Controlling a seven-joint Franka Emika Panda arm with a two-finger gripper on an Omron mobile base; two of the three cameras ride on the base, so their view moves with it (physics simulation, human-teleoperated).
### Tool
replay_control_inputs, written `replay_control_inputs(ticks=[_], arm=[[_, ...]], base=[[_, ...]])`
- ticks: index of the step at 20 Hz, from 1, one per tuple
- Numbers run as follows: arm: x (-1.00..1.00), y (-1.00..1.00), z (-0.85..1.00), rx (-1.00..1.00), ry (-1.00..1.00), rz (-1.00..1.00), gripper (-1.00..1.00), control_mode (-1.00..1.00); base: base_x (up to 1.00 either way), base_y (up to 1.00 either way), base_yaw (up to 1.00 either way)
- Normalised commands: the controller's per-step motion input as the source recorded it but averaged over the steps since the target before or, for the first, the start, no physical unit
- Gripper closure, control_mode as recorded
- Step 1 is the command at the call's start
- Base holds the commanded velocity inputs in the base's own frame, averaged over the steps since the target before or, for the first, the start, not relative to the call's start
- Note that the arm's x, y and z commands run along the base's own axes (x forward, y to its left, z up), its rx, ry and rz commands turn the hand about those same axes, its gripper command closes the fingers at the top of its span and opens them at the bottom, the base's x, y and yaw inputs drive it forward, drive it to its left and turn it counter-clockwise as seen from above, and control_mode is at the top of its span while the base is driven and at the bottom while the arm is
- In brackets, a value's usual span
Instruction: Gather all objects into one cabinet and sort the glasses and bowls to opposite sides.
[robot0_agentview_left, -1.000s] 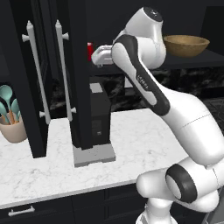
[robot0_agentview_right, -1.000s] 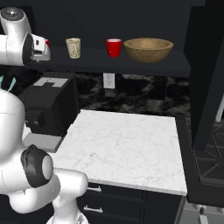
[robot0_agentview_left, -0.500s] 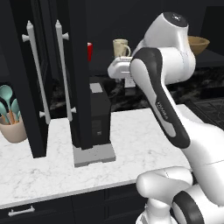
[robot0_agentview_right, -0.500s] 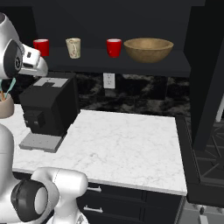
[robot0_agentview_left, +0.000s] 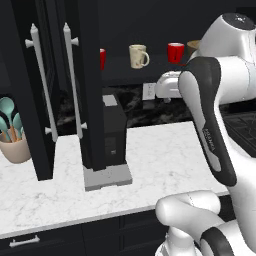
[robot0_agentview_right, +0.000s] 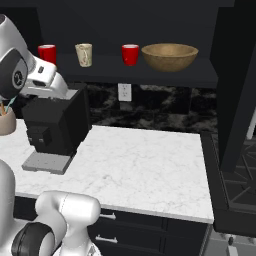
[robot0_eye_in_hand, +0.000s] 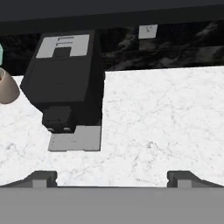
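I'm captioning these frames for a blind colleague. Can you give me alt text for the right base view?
An open black cabinet shelf holds, left to right, a red cup, a cream mug, a second red cup and a wide wooden bowl. Below, a black coffee machine stands on a white marble counter, with the white robot arm at left.

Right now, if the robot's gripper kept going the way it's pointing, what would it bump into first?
Probably the white marble counter, just right of the black coffee machine. The open gripper looks down at bare counter, though depth is hard to judge.
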Motion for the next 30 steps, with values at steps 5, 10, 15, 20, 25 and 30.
replay_control_inputs(ticks=[5,10,15,20,25,30], arm=[[-0.18,-0.55,0.00,-0.12,0.00,-0.10,-1.00,-1.00],[0.00,-0.38,0.00,-0.12,-0.01,-0.09,-1.00,-1.00],[0.00,-0.19,0.02,-0.04,0.00,-0.07,-1.00,-1.00],[0.21,-0.01,0.14,0.00,0.00,-0.08,-1.00,-1.00],[0.43,0.00,0.04,0.00,-0.03,-0.06,-1.00,-1.00],[0.29,-0.03,-0.21,-0.03,-0.10,0.00,-1.00,-1.00]], base=[[0.00,0.00,0.00],[0.00,0.00,0.00],[0.00,0.00,0.00],[0.00,0.00,0.00],[0.00,0.00,0.00],[0.00,0.00,0.00]])
